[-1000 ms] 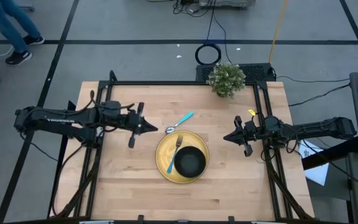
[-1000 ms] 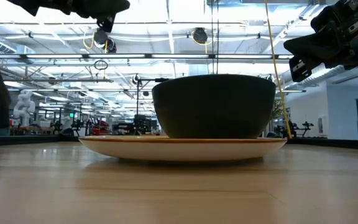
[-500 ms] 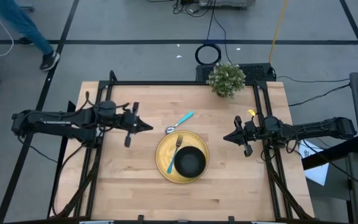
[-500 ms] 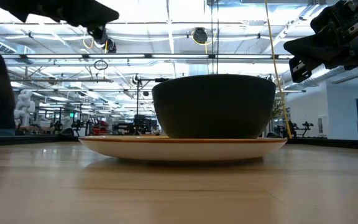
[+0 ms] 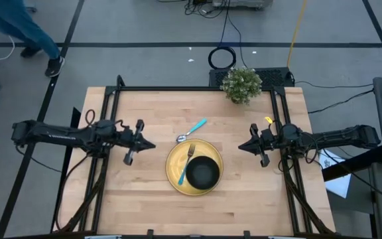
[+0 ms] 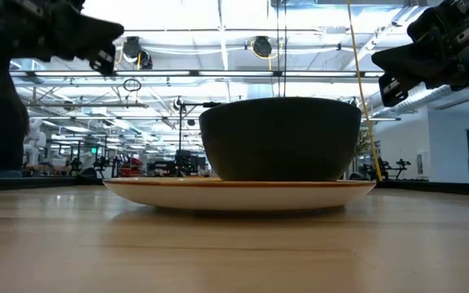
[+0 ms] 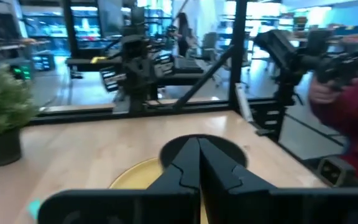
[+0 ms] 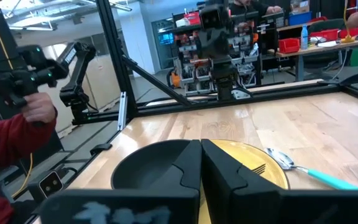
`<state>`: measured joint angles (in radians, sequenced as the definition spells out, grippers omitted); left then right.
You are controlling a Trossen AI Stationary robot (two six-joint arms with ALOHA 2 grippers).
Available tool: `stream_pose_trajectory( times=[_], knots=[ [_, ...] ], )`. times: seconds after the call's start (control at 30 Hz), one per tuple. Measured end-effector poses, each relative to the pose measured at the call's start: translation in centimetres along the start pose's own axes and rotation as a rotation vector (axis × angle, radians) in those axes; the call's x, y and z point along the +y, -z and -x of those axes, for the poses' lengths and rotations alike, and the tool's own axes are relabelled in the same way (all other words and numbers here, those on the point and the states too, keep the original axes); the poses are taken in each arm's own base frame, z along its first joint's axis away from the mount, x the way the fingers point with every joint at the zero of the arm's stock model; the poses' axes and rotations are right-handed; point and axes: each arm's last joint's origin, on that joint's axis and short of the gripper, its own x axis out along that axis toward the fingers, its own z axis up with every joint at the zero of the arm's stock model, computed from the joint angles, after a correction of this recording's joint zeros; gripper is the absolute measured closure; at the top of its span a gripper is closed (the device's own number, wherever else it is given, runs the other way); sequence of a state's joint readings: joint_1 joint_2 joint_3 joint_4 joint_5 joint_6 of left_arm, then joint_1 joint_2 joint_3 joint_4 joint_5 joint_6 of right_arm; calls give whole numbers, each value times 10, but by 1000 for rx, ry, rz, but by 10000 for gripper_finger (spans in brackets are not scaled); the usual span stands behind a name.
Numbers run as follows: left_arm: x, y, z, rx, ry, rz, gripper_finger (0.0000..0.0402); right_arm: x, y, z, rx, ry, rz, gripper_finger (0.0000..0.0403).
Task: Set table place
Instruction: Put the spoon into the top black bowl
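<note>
The yellow plate (image 5: 172,178) lies flat near the middle of the wooden table (image 5: 144,199). A black bowl (image 5: 203,172) stands on it, and beside the bowl a fork (image 5: 186,164) with a teal handle rests on the plate. A teal-handled spoon (image 5: 191,130) lies on the table just beyond the plate. My left gripper (image 5: 152,144) hovers left of the plate, shut and empty, pointing level at it. My right gripper (image 5: 239,147) hovers right of the plate, also shut and empty. In the low view the bowl (image 6: 280,138) and the plate (image 6: 238,191) fill the middle.
A potted plant (image 5: 241,84) stands at the table's far edge. Black rails (image 5: 110,119) run along the table's sides. A person's red sleeve and hand with a controller show beyond the table (image 8: 17,118). Another person walks on the floor at the far left (image 5: 25,26).
My left gripper has drawn back from the plate toward the table's left edge and sunk lower, staying shut and empty. The plate, bowl, fork and spoon have kept their places.
</note>
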<state>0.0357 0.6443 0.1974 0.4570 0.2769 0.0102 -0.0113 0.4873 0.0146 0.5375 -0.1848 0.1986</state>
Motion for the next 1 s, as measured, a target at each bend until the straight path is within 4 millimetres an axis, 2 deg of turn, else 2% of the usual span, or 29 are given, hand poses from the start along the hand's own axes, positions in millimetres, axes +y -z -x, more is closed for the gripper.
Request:
stream_pose_trajectory(
  times=[0.1,0.23,0.63,1.0],
  knots=[
    [0,10,3,-16,-42,-7,401,0,-1,0,-9,-1,2,403],
    [-2,13,6,-85,-61,-7,401,0,-1,0,-12,-2,3,403],
    [-13,20,5,-61,-6,-124,401,0,-1,0,-11,-2,3,403],
    [-13,26,5,7,-40,-170,401,0,-1,0,-12,-2,3,403]
  ],
)
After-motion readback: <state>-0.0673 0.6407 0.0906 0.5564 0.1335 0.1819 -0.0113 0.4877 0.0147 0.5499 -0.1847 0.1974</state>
